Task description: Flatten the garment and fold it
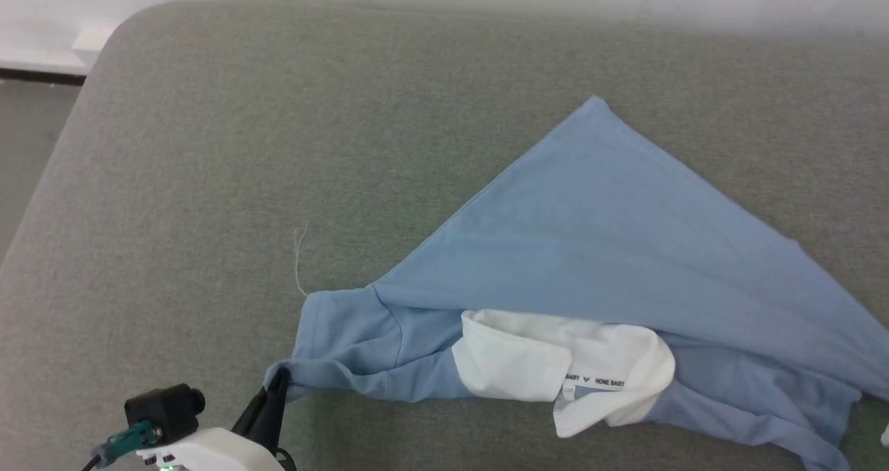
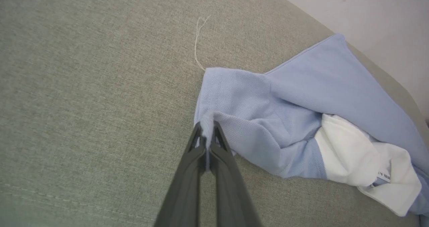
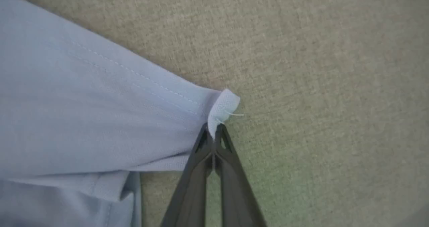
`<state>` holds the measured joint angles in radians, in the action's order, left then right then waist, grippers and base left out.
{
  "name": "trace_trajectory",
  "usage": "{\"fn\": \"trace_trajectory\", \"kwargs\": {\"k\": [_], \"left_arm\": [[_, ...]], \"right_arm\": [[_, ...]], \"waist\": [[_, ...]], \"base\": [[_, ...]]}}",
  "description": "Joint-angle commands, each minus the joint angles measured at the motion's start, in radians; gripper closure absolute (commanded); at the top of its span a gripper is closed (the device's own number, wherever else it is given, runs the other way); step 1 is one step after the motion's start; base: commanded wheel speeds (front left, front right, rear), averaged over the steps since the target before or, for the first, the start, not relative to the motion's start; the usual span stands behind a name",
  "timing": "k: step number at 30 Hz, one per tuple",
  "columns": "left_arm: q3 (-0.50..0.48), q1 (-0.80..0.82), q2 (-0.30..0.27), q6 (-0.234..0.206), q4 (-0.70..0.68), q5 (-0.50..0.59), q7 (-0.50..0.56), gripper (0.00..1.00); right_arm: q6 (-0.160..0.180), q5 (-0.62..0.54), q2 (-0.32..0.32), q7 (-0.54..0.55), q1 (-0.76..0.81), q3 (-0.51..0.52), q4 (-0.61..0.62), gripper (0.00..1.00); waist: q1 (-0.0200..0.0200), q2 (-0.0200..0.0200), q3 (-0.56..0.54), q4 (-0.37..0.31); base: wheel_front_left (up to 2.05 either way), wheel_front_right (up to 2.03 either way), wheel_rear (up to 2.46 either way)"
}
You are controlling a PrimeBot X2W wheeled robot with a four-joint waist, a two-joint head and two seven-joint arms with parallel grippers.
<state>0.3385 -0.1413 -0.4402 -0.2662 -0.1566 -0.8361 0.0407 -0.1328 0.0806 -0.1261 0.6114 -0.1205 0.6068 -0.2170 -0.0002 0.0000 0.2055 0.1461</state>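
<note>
The left tool [image 2: 208, 133] is clamping a sleeve edge of the garment [image 1: 590, 249] at seven o'clock, the right tool [image 3: 213, 135] pinching a hem corner; it's lying bunched on the grey cushion [image 1: 208, 179]. Such thin pinches could be slipping under tension.

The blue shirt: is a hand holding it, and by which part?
Both hands hold the shirt: the left hand pinches the edge of a sleeve, the right hand pinches a corner of a stitched hem.
</note>
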Motion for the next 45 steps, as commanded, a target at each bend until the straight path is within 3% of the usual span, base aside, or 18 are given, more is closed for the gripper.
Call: {"fn": "trace_trajectory", "kwargs": {"k": [1,7,11,12,13,14,23,30,36,45], "left_arm": [[-0.002,-0.001,-0.001,-0.003,-0.006,-0.006,0.000,1.00],[0.011,0.011,0.006,0.003,-0.001,-0.007,0.004,1.00],[0.014,0.014,0.005,0.006,0.003,-0.007,0.006,1.00],[0.015,0.015,0.005,0.006,0.004,-0.007,0.006,1.00],[0.015,0.016,0.004,0.007,0.005,-0.007,0.007,1.00],[0.015,0.017,0.004,0.007,0.005,-0.007,0.006,1.00],[0.021,0.033,0.005,0.019,0.013,-0.013,0.011,1.00],[0.039,0.068,0.024,0.040,0.032,-0.016,0.008,1.00],[0.064,0.116,0.051,0.067,0.066,-0.015,0.003,1.00],[0.100,0.169,0.098,0.108,0.130,-0.017,-0.014,1.00]], "right_arm": [[0.002,0.001,0.008,0.042,0.019,0.013,-0.004,1.00],[0.002,0.005,0.047,0.141,0.065,0.038,-0.018,1.00],[0.002,0.015,0.057,0.138,0.071,0.041,-0.006,1.00],[0.002,0.023,0.058,0.120,0.064,0.038,0.001,0.71],[0.002,0.029,0.059,0.098,0.057,0.030,0.009,0.04],[0.002,0.035,0.056,0.068,0.047,0.020,0.022,0.00],[0.002,0.121,-0.023,-0.296,-0.121,-0.241,0.105,0.00],[0.002,0.169,-0.086,-0.476,-0.342,-0.521,0.001,0.00],[0.002,0.187,-0.150,-0.451,-0.529,-0.681,-0.214,0.00],[0.002,0.165,-0.194,-0.255,-0.695,-0.731,-0.457,0.00]], "waist": [[0.0002,0.0000,-0.024,-0.029],[0.0002,0.0000,-0.018,-0.026],[0.0002,0.0000,-0.013,-0.021],[0.0002,0.0000,-0.012,-0.020],[0.0002,0.0000,-0.012,-0.019],[0.0002,0.0000,-0.012,-0.018],[0.0002,0.0000,0.003,0.001],[0.0002,0.0000,0.051,0.047],[0.0002,0.0000,0.106,0.114],[0.0002,0.0000,0.162,0.202]], "base": [[0.00,0.00,0.00],[0.00,0.00,0.00],[0.00,0.00,0.00],[0.00,0.00,0.00],[0.00,0.00,0.00],[0.00,0.00,0.00],[0.00,0.00,0.00],[0.00,0.00,0.00],[0.00,0.00,0.00],[0.00,0.00,0.00]]}}
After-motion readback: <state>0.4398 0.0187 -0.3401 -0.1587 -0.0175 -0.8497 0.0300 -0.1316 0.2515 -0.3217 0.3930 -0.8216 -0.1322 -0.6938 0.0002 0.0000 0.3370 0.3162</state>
